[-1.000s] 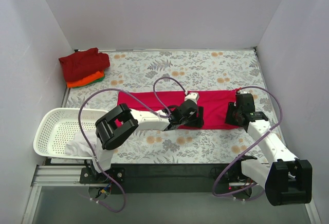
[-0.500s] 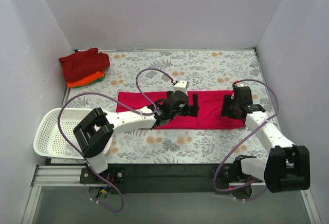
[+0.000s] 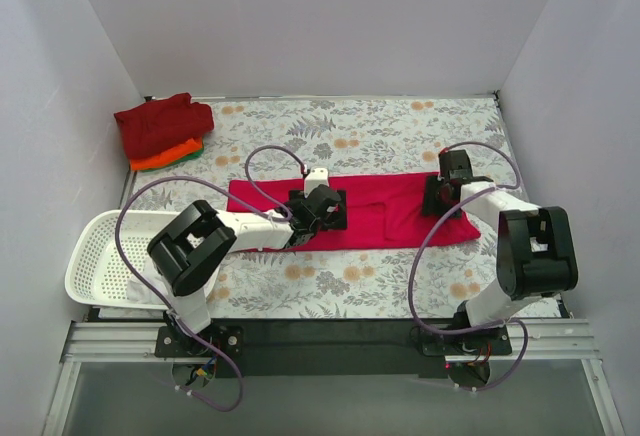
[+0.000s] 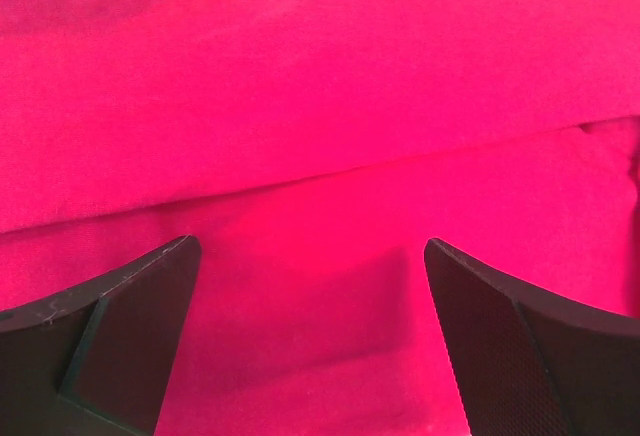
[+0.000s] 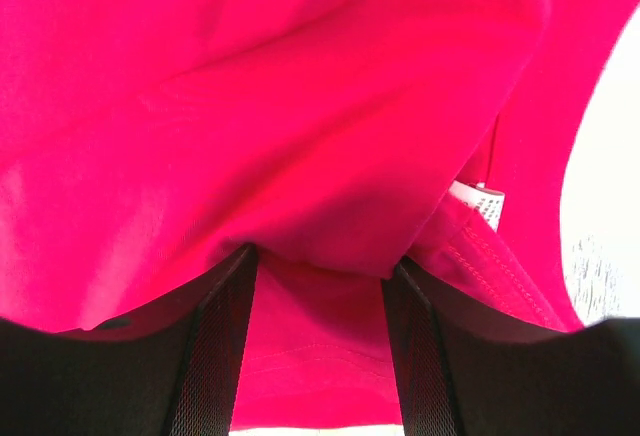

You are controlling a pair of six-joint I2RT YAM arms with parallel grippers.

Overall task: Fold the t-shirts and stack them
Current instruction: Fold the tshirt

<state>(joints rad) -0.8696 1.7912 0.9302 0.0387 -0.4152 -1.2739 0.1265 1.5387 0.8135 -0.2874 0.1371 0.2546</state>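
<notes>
A bright pinkish-red t-shirt (image 3: 380, 214) lies as a long folded strip across the middle of the table. My left gripper (image 3: 318, 208) hovers over its left half. In the left wrist view this gripper (image 4: 310, 251) is wide open above flat red cloth (image 4: 320, 106), with nothing between its fingers (image 4: 130, 336). My right gripper (image 3: 440, 196) is at the strip's right end, where the cloth is bunched. In the right wrist view its jaws (image 5: 322, 261) stand apart, tips tucked under a fold of the shirt (image 5: 300, 106). Folded t-shirts are stacked at the back left: dark red (image 3: 162, 124) over orange (image 3: 160, 161).
A white lattice basket (image 3: 105, 251) sits at the front left edge with white cloth (image 3: 160, 278) in it. White walls close in the table on three sides. The shirt's white label (image 5: 480, 204) shows near the right fingers. Purple cables loop over both arms.
The left gripper opened wide and slid left along the shirt. The right arm swung toward the back, and the shirt's right end is now bunched.
</notes>
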